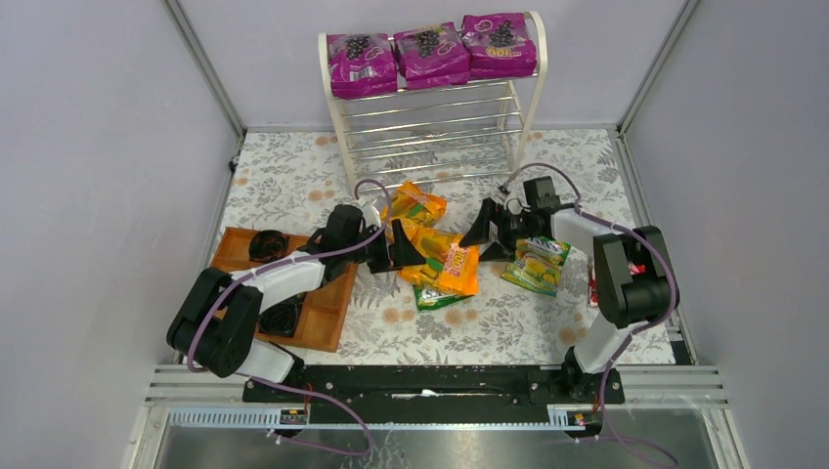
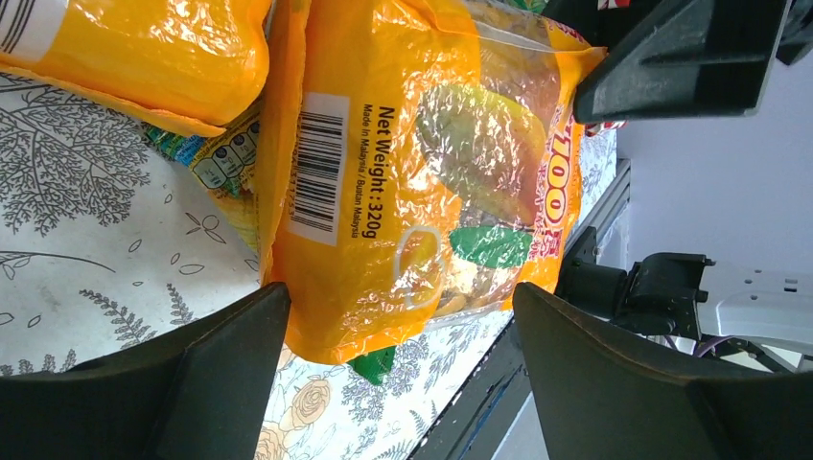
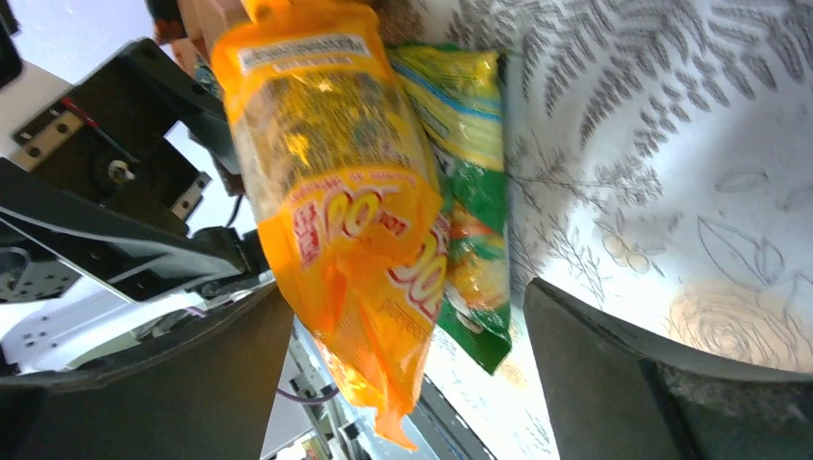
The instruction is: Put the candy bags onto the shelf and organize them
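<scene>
Three purple candy bags (image 1: 430,51) lie side by side on the top tier of the white shelf (image 1: 430,132). One orange bag (image 1: 417,204) lies in front of the shelf. A second orange bag (image 1: 448,261) lies over a green-yellow bag (image 1: 430,297). Another green-yellow bag (image 1: 537,264) lies to the right. My left gripper (image 1: 399,246) is open at the second orange bag's left end, which sits between the jaws in the left wrist view (image 2: 412,163). My right gripper (image 1: 486,234) is open and empty just right of that bag, which also shows in the right wrist view (image 3: 336,192).
A brown wooden tray (image 1: 327,315) with dark items stands at the left beside my left arm. A red and white packet (image 1: 590,283) lies partly hidden by my right arm. Grey walls enclose the flowered table top (image 1: 508,322).
</scene>
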Motion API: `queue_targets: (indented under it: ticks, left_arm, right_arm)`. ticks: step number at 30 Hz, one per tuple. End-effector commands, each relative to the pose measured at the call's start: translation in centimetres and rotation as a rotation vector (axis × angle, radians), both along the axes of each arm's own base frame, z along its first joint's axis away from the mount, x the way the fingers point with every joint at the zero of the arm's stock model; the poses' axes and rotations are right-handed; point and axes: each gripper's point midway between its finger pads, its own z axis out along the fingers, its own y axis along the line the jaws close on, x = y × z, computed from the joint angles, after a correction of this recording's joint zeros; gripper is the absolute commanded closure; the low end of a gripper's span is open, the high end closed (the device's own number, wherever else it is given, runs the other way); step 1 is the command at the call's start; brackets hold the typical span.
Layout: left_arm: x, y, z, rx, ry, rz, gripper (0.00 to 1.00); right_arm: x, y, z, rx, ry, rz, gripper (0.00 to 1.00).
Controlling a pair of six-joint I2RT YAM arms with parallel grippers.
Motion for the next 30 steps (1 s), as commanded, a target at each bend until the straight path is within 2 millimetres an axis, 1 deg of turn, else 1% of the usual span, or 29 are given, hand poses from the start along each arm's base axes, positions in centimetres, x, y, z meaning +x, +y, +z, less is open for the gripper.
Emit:
queue_targets:
  ticks: [1,4,7,8,10,12,14,16,18,20,24,27,30]
  left_arm:
    - [0.2,-0.5,0.4,-0.045,-0.037,-0.006,0.11]
    - [0.0,-0.3,-0.1,-0.034,-0.031,-0.002,0.16]
    - [-0.2,-0.2,-0.4,-0.033,-0.022,0.003,0.21]
    - [-0.2,-0.2,-0.5,-0.034,-0.021,0.006,0.23]
    - [-0.3,-0.1,-0.7,-0.037,-0.015,0.007,0.25]
    - [-0.4,-0.1,-0.9,-0.04,-0.009,0.008,0.26]
    - [-0.5,-0.2,-1.0,-0.044,-0.002,0.009,0.27]
    - [-0.6,-0.2,-1.2,-0.049,0.007,0.009,0.27]
    - [-0.8,-0.3,-1.3,-0.059,0.015,0.008,0.28]
    - [-0.9,-0.4,-1.4,-0.071,0.022,0.007,0.29]
    - [-1.4,-0.8,-1.6,-0.092,0.042,-0.012,0.3]
    - [-1.7,-1.0,-1.7,-0.097,0.043,-0.015,0.31]
    - [-1.7,-1.0,-1.6,-0.098,0.036,-0.012,0.31]
  right_arm:
    - [-0.2,-0.8,0.9,-0.039,-0.068,-0.083,0.01]
    - [-1.9,-0.3,0.9,0.036,-0.04,-0.081,0.0]
    - [-2.8,1.3,2.1,0.141,-0.064,-0.072,0.0]
    - [-3.2,2.2,2.5,0.158,-0.079,-0.061,0.0]
    - [-3.5,3.4,3.0,0.172,-0.102,-0.071,0.0]
    - [-3.5,4.3,3.0,0.186,-0.093,-0.1,0.0]
    - [-3.5,5.0,3.4,0.221,-0.105,-0.136,0.01]
    - [-3.4,5.5,3.7,0.236,-0.112,-0.162,0.03]
    - [-3.1,5.8,3.4,0.23,-0.104,-0.179,0.09]
    - [-2.8,6.1,3.1,0.228,-0.106,-0.19,0.11]
    - [-2.2,6.7,2.5,0.196,-0.121,-0.224,0.12]
    - [-2.2,7.0,1.8,0.166,-0.116,-0.226,0.13]
    - [-2.8,6.8,0.1,0.093,-0.102,-0.217,0.12]
